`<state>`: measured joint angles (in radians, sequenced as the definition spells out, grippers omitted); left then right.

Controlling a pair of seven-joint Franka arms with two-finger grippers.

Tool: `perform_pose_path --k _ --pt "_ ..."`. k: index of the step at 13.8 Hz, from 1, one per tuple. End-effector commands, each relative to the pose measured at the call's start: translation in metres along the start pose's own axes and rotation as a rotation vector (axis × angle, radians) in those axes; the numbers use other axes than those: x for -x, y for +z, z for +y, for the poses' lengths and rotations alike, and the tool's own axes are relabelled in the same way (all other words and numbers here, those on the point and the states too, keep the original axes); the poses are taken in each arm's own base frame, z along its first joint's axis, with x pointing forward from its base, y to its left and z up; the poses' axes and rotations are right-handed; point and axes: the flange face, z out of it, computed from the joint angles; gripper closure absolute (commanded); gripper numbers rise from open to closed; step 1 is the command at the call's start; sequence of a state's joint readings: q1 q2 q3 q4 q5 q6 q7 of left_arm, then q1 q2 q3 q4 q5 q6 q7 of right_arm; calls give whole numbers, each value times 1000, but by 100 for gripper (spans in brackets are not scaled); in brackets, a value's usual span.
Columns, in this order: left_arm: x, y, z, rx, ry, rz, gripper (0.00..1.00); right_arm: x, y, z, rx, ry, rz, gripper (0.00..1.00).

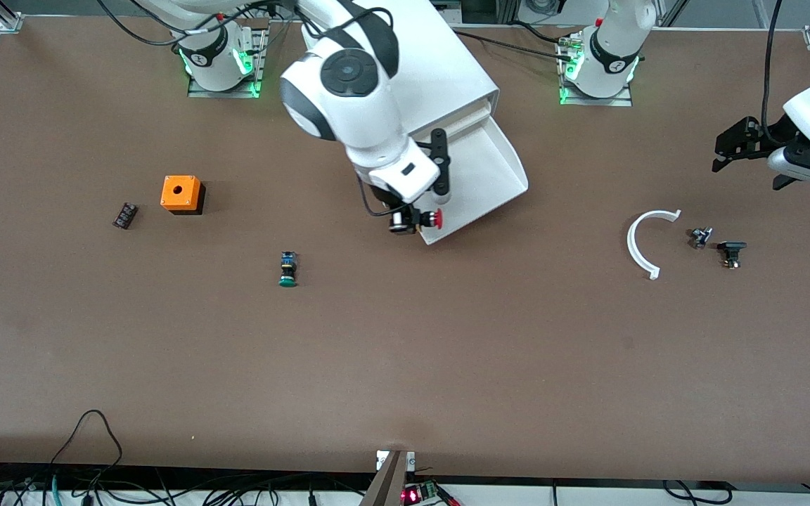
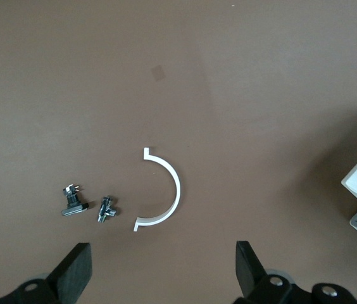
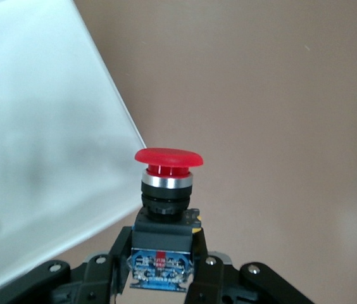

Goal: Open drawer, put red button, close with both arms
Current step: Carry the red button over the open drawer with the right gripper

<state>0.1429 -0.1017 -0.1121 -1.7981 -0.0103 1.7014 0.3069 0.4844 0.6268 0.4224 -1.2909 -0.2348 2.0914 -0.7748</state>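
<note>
The white drawer (image 1: 491,163) is pulled out of the white cabinet (image 1: 440,63) and slopes down onto the table. My right gripper (image 1: 415,219) is shut on the red button (image 1: 433,218), held over the table right beside the drawer's front corner. In the right wrist view the red button (image 3: 168,190) sits between the fingers (image 3: 207,269), red cap outward, with the drawer (image 3: 45,152) beside it. My left gripper (image 1: 746,151) is open and empty, raised at the left arm's end of the table; in the left wrist view it (image 2: 162,272) hangs over a white half-ring and two small metal parts.
A green-capped button (image 1: 287,269) lies nearer the camera. An orange box (image 1: 181,194) and a small dark block (image 1: 124,215) lie toward the right arm's end. A white half-ring (image 1: 643,242) (image 2: 164,190) and two small metal parts (image 1: 701,237) (image 1: 731,251) lie under the left gripper.
</note>
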Motion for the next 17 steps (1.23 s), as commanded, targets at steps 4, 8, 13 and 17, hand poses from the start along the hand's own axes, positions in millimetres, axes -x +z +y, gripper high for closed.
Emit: perform_pose_path --k 4,8,13,17 --pt "3 -9 11 -33 -196 -28 0 -54 26 -38 -40 -166 -36 72" --pt "2 -9 14 -33 -187 -28 0 -65 45 -62 -102 -284 -78 72" --pt "1 -10 16 -34 -183 -25 0 -73 66 -76 -132 -293 -89 67" --pt "1 -11 15 -33 -187 -25 0 -72 79 -86 -154 -288 -104 63"
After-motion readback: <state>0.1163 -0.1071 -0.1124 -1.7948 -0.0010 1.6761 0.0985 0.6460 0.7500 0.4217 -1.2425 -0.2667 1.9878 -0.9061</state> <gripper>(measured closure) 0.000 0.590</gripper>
